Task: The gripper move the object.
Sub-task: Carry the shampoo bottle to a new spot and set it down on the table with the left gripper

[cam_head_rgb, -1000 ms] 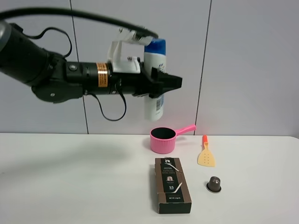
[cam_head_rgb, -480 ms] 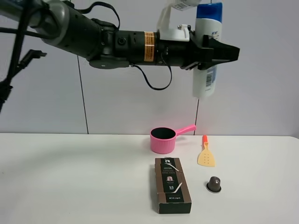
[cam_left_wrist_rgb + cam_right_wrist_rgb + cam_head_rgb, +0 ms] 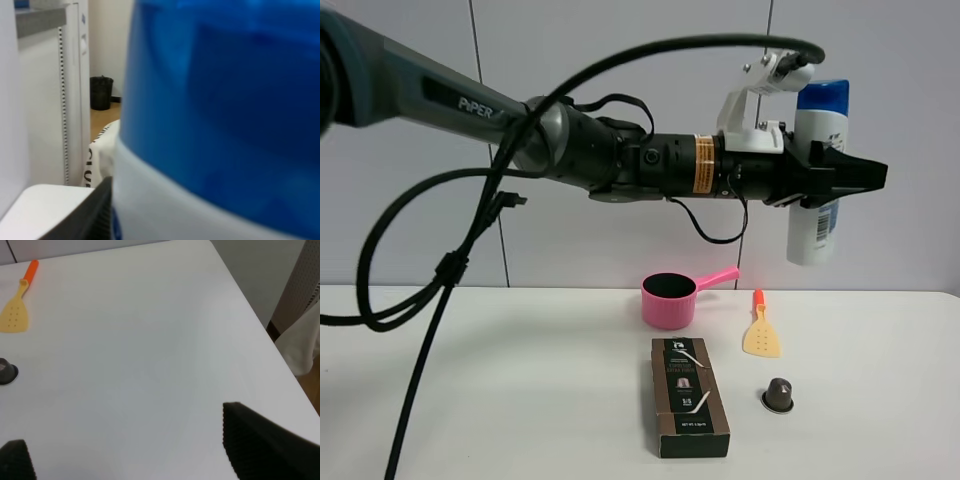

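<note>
The object, a tall white shampoo bottle point(image 3: 816, 218) with a blue cap, hangs upright high above the table, over its right side. My left gripper point(image 3: 852, 180) is shut on it around its upper body, the black arm reaching in horizontally from the left. The left wrist view is filled by the bottle's blue cap point(image 3: 225, 100) and white shoulder, with one black finger point(image 3: 100, 215) beside it. My right gripper point(image 3: 135, 455) is open over bare white table near the right edge, with nothing between its fingers; it does not show in the exterior view.
On the white table point(image 3: 470, 380) stand a pink saucepan point(image 3: 668, 298), a dark brown box point(image 3: 689, 395), a yellow spatula point(image 3: 761, 335) with an orange handle and a small dark capsule point(image 3: 779, 394). The spatula point(image 3: 17, 315) and capsule point(image 3: 6, 371) also show in the right wrist view.
The left arm has swung to the right with the bottle held in it, from above the saucepan to beyond the spatula. The things on the table have not moved.
</note>
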### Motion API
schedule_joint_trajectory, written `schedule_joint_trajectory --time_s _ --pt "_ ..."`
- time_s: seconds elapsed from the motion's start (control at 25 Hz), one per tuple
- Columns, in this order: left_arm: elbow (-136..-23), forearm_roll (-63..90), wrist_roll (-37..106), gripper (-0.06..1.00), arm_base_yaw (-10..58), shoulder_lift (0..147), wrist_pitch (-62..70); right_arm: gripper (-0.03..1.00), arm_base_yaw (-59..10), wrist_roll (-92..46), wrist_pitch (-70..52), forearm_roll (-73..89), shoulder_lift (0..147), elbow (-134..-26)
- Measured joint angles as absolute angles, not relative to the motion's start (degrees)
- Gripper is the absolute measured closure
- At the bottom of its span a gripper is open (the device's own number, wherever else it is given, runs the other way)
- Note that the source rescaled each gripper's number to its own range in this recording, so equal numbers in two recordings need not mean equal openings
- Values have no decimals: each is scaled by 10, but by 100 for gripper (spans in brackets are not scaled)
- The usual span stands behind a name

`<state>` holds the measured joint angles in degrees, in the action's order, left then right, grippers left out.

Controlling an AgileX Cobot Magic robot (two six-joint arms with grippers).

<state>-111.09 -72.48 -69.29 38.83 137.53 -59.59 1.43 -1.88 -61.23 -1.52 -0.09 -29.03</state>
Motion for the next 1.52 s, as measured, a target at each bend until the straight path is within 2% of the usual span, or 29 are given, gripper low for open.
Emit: schedule_joint_trajectory --time_s 0.16,0.2,0.28,0.88,1.52 --pt "-1144 -701 -681 69 389 1414 -596 -3 14 -19 -612 -15 -1 -290" --pt "-1151 -697 -673 72 389 1422 -596 -3 14 -19 -612 -15 -1 -290" --pt "-1159 -695 -658 94 388 1438 -595 -3 14 -19 -612 -15 -1 -290" --pt "-1164 -666 -598 92 379 1503 -619 -3 14 -19 -612 -15 -1 -290" --pt "-1171 -634 -471 92 379 1550 -653 -3 14 -19 -612 -15 -1 -290"
